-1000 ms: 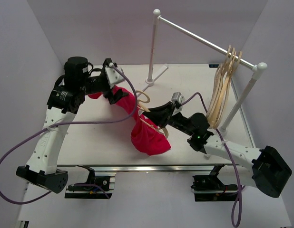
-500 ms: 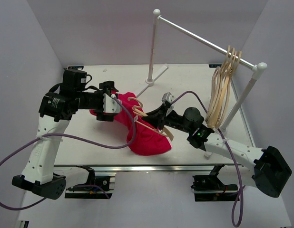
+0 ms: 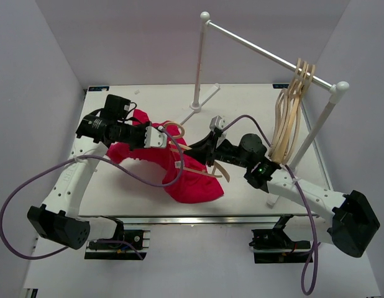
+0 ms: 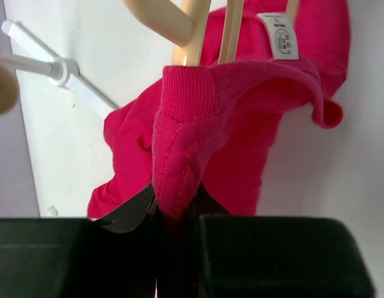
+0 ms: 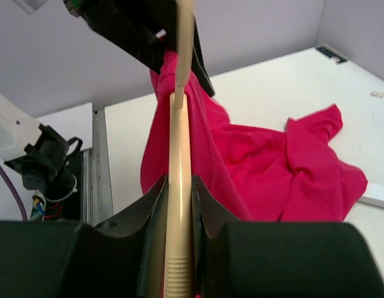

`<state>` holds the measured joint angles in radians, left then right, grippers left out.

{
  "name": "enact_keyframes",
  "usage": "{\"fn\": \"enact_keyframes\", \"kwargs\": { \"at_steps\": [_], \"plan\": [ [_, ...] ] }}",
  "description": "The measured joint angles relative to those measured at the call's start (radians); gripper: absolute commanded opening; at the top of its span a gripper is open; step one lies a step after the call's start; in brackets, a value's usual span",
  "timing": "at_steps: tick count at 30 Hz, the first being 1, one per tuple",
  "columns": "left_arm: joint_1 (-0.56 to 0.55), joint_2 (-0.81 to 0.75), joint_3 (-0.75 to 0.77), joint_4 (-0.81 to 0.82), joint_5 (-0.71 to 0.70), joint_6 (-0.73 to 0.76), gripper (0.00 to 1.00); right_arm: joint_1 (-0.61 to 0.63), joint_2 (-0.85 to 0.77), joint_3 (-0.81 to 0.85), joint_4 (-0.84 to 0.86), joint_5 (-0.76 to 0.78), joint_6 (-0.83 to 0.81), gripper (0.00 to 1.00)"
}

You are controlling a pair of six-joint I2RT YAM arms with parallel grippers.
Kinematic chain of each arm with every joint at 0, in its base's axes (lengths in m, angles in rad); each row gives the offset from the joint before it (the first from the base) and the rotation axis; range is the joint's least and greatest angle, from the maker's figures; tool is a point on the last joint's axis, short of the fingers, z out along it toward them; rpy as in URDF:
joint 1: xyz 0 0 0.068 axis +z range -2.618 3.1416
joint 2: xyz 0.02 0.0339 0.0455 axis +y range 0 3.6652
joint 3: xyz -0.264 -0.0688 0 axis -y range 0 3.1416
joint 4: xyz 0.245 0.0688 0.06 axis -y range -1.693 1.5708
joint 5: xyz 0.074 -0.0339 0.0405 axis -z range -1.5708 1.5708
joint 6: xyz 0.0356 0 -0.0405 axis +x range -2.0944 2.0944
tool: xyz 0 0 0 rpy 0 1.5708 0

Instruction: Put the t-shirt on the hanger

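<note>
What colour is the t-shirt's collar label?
White. The label shows best in the left wrist view, against the red t-shirt.

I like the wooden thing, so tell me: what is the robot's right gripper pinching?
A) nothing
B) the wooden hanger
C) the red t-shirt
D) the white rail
B: in the right wrist view the right gripper is shut on the pale hanger, while the left gripper pinches the t-shirt.
</note>
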<state>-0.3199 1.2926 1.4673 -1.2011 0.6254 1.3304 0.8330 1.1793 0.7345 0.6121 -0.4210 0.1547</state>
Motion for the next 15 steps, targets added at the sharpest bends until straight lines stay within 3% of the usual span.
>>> {"fn": "enact_keyframes", "kwargs": {
  "at_steps": [2, 4, 5, 8, 9, 10, 15],
  "plan": [
    [0.009, -0.01, -0.016, 0.019, -0.017, 0.004, 0.0, 0.003, 0.021, 0.039, -0.051, 0.003, -0.006, 0.01],
    [0.021, -0.028, -0.048, 0.058, -0.048, 0.005, 0.0, 0.011, 0.049, 0.1, -0.126, 0.018, -0.014, 0.15],
    [0.024, -0.037, -0.062, 0.09, -0.068, 0.003, 0.0, 0.014, 0.062, 0.128, -0.161, 0.027, -0.017, 0.33],
    [0.021, -0.092, -0.148, 0.164, -0.08, -0.028, 0.0, 0.021, 0.108, 0.224, -0.26, 0.095, -0.032, 0.65],
    [0.013, -0.113, -0.18, 0.196, -0.084, -0.045, 0.0, 0.023, 0.123, 0.261, -0.291, 0.118, -0.039, 0.83],
    [0.006, -0.132, -0.206, 0.222, -0.093, -0.064, 0.0, 0.024, 0.137, 0.299, -0.32, 0.14, -0.048, 0.89],
    [-0.002, -0.194, -0.311, 0.422, -0.201, -0.215, 0.0, 0.033, 0.153, 0.429, -0.44, 0.232, -0.071, 0.89]
  ]
}}
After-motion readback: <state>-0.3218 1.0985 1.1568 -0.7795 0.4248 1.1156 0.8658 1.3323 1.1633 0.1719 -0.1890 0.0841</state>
